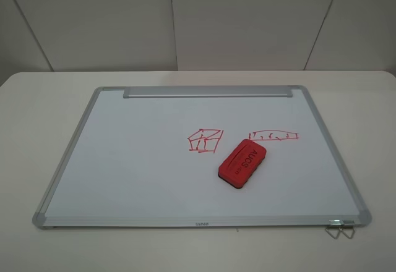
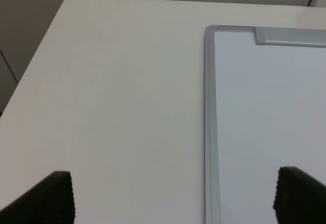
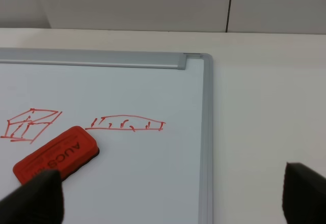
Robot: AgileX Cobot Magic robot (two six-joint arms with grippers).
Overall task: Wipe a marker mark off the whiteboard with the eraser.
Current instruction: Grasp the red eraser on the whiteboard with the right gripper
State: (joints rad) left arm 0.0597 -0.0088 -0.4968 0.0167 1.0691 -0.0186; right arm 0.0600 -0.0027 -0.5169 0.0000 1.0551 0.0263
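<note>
Whiteboard position, high camera: the board lies flat on the white table, with its silver tray strip along the far edge. The marker mark, a small red box outline, sits at about the board's centre. A wider sketch with ticks inside lies further right. The eraser rests on the board, lettering up and skewed, just near of both drawings and clear of the marker mark. Its far corner comes close to the wider sketch; I cannot tell whether it touches that line. Two wire clips hang at the board's near right corner.

Left wrist camera: my left gripper is held up short of the board's near side, facing its left frame. Its jaws stand wide apart, one black fingertip overlapping bare table in this view, the other overlapping the board. They hold nothing.

Right wrist camera: my right gripper is held up short of the board's near side, facing its right part. Its jaws are spread wide and empty. One fingertip overlaps the near end of the eraser in this view but does not touch it. The other overlaps the table, outside the frame. The marker mark lies just beyond the eraser.
</note>
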